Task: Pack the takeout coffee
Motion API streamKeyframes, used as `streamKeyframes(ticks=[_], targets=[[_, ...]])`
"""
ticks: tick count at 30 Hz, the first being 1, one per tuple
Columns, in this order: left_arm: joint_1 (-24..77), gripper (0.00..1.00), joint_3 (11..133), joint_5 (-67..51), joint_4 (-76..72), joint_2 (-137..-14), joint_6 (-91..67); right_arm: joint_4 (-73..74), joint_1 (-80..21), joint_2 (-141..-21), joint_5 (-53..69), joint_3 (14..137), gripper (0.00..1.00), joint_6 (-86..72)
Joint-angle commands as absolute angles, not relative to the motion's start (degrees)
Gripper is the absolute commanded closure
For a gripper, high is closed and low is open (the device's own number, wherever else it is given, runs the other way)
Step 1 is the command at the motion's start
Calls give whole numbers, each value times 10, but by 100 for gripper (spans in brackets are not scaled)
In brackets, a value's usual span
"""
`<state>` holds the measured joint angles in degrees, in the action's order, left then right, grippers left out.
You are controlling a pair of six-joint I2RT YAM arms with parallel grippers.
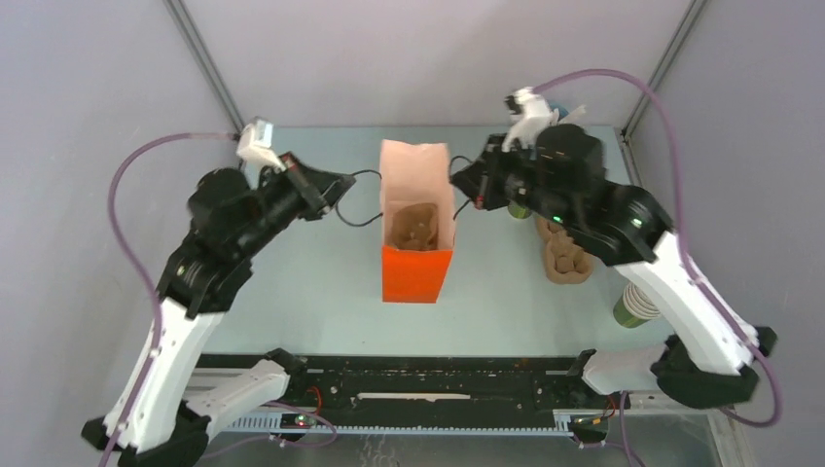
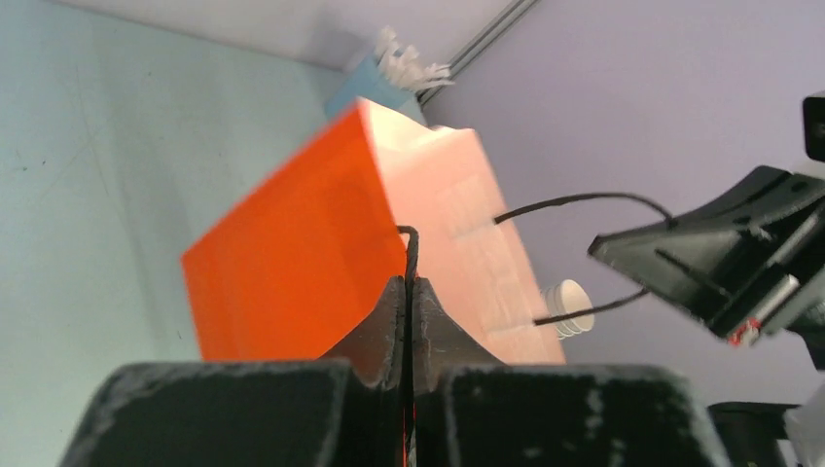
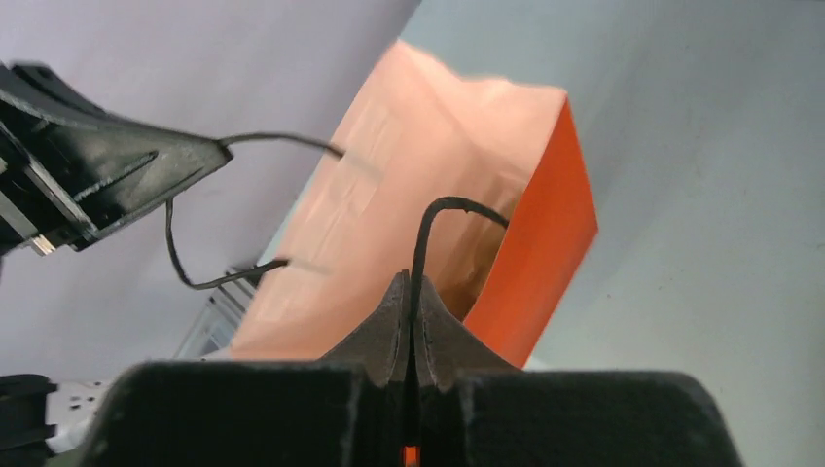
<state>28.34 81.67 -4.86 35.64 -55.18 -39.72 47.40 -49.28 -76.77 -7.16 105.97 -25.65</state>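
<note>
Left tool [image 2: 409, 290] is clamped on one black cord handle [image 2: 410, 248] of the upright orange paper bag [image 1: 416, 274] at frame centre. Right tool [image 3: 410, 290] is clamped on the opposite handle [image 3: 428, 224]. I cannot tell where the olive-green, black-lidded paper coffee cup is.

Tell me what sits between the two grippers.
Top view: the open orange bag stands between them. The left gripper and right gripper are each shut on a black handle.

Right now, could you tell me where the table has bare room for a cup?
Bare table lies left of the orange bag, toward the left arm, and in front of it, up to the black rail. Right of the bag is crowded: brown holders, stacked green cups.
</note>
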Motion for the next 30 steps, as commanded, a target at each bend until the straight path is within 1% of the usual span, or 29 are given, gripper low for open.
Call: streamKeyframes(ticks=[1, 4, 5, 7, 9, 12, 17, 19, 21, 25, 27, 30], targets=[[273, 100, 739, -35, 351, -518, -417, 419, -463, -711, -70, 974, 100, -268], [247, 100, 678, -32, 350, -517, -416, 367, -407, -706, -20, 859, 100, -292], [241, 100, 663, -32, 347, -519, -416, 359, -393, -713, -9, 834, 100, -296], [232, 100, 650, -39, 336, -530, -410, 366, -375, -737, 6, 821, 100, -293], [227, 100, 677, -54, 341, -558, -400, 394, -371, -758, 13, 853, 100, -281], [228, 100, 752, -101, 344, -588, -385, 405, -386, -754, 14, 916, 100, -247], [228, 100, 881, -96, 346, -609, -345, 364, -393, -758, 31, 1012, 100, -192], [228, 100, 908, -97, 330, -615, -325, 328, -395, -767, 42, 1025, 100, -173], [228, 100, 912, -108, 304, -613, -296, 257, -394, -764, 63, 1000, 100, -161], [228, 100, 925, -79, 299, -609, -214, 118, -396, -743, 92, 894, 100, -180], [228, 100, 913, -71, 302, -601, -178, 71, -418, -733, 90, 845, 100, -191], [228, 100, 847, -84, 270, -570, -154, 34, -480, -722, 38, 782, 100, -126]])
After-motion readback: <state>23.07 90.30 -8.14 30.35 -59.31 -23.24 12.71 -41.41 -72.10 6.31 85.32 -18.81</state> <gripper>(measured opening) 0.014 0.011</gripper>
